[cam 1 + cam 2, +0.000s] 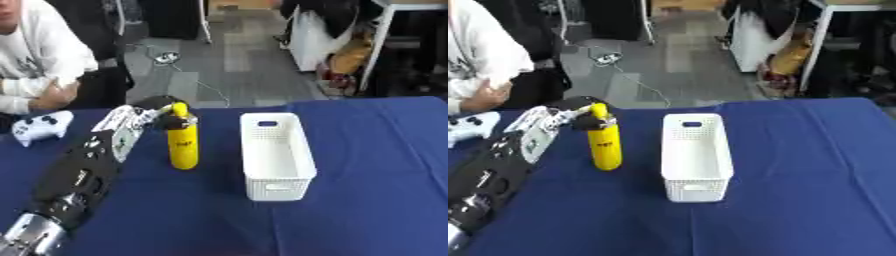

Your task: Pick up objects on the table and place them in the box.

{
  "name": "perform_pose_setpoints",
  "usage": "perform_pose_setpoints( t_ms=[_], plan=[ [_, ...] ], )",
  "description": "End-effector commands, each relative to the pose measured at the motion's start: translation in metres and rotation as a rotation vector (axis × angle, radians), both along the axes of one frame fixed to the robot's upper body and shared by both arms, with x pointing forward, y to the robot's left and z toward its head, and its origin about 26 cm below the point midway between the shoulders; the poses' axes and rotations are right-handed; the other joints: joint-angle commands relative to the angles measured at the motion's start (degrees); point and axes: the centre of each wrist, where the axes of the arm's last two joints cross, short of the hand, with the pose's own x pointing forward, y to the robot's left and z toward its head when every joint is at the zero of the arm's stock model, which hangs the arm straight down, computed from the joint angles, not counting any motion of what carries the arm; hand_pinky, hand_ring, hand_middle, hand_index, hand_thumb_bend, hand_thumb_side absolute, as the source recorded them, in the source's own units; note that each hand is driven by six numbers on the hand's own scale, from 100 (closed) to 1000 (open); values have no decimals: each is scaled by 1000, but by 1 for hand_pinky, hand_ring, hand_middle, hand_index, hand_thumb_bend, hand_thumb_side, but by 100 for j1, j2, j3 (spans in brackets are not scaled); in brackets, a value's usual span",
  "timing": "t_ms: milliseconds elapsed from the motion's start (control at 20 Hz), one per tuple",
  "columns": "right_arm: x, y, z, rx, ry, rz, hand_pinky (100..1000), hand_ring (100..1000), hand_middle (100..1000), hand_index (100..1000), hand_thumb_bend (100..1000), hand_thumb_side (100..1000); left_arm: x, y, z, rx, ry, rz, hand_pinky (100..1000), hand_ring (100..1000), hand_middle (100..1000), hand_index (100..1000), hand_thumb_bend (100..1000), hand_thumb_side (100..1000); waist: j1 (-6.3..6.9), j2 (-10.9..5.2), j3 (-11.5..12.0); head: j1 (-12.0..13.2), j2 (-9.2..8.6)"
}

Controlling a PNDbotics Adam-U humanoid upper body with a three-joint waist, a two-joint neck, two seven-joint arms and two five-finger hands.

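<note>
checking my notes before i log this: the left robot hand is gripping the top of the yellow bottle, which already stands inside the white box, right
Not quite. The left robot hand does grip the top of the yellow bottle, but the bottle stands upright on the blue table, to the left of the white box, not inside it. The left eye view shows the box with nothing in it.

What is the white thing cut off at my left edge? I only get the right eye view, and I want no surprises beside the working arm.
Observer: The left eye view shows it whole: a white game controller with dark buttons, lying on the blue table.
Operator: Fine. My left robot hand is curled at the top of the yellow bottle. How much of that arm do you see?
Observer: More than you do: the left arm runs down to a silver joint in the lower left corner.
</note>
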Motion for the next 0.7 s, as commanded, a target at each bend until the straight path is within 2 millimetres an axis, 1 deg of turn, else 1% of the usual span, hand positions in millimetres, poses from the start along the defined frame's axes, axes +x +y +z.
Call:
perform_pose_setpoints(
  t_ms=[50,150,200,250,300,350,400,450,500,550,600,650,700],
  plan=[
    [-2,0,8,-5,-32,7,100,216,215,363,149,794,1,4,5,4,-30,31,346,533,706,829,176,871,-4,-42,-12,72,-62],
    [-2,0,8,-5,-32,7,100,216,215,363,149,794,1,5,3,-3,-42,48,231,466,617,768,120,826,-4,-43,-12,75,-59],
    [-2,0,8,-5,-32,7,100,216,215,363,148,794,1,5,2,-6,-49,55,155,410,560,723,100,802,-5,-43,-12,78,-58],
    [-2,0,8,-4,-31,8,100,216,215,363,147,794,1,5,2,-11,-60,65,100,351,504,666,100,790,-5,-44,-11,80,-58],
    [-2,0,8,-4,-31,8,100,216,215,363,147,794,0,5,1,-16,-72,73,100,342,496,657,100,790,-6,-44,-10,80,-61],
    [-2,0,8,-4,-31,8,100,216,215,363,147,794,0,4,0,-22,-87,81,100,265,428,580,100,785,-7,-44,-10,82,-60],
    [-2,0,8,-4,-32,8,100,216,215,363,147,794,0,4,-1,-27,-103,88,100,248,410,563,100,787,-8,-43,-10,85,-60],
    [-2,0,8,-4,-32,8,100,216,215,363,146,794,0,4,-2,-33,-120,92,100,134,311,475,100,719,-8,-43,-11,88,-59],
    [-2,0,8,-4,-33,8,100,216,215,363,146,794,0,3,-4,-41,-139,95,100,148,323,483,100,726,-9,-42,-11,90,-58],
    [-2,0,8,-3,-33,8,100,216,215,363,146,794,-1,2,-6,-49,-155,95,100,100,192,414,100,698,-10,-40,-12,90,-59],
    [-2,0,8,-3,-33,9,100,216,215,363,146,794,-1,2,-8,-56,-169,93,100,100,149,400,100,697,-10,-39,-14,92,-59],
    [-2,0,8,-3,-34,9,100,216,215,363,146,794,-1,2,-10,-58,-179,89,100,100,100,363,100,688,-10,-38,-15,97,-57],
    [-2,0,9,-3,-34,9,100,216,215,363,146,794,-2,1,-11,-56,-189,83,100,100,100,370,100,690,-10,-37,-16,101,-55]
  ],
)
